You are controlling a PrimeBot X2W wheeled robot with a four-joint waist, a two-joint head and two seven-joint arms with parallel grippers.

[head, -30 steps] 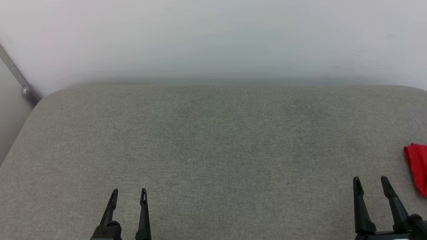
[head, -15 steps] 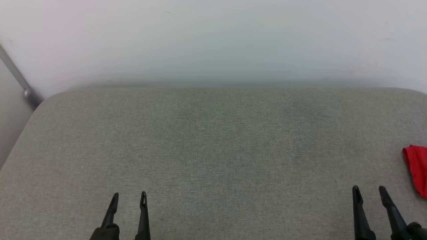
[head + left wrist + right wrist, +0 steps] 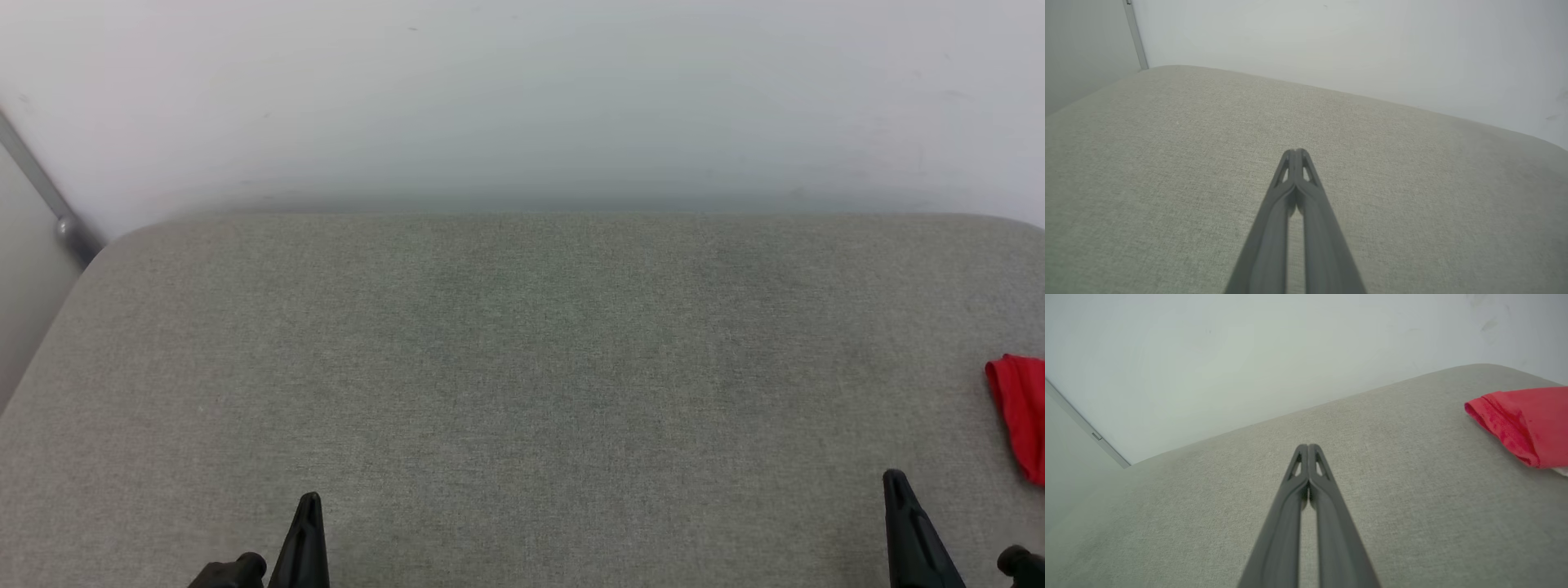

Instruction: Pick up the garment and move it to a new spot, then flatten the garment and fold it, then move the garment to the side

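both grippers have closed since a second ago: the left gripper (image 3: 309,500) and right gripper (image 3: 896,477) now show their fingers pressed together on nothing, and both sit lower toward the near edge of the grey bench (image 3: 522,367). the red garment (image 3: 1020,412) lies bunched at the bench's right edge, beyond and to the right of the right gripper's tip, not touching it and well apart from the left gripper. both grippers point toward the white wall (image 3: 522,98).

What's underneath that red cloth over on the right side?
The red garment lies on the grey cushion. A white sliver peeks from beneath its edge; anything else under it is covered by the cloth.
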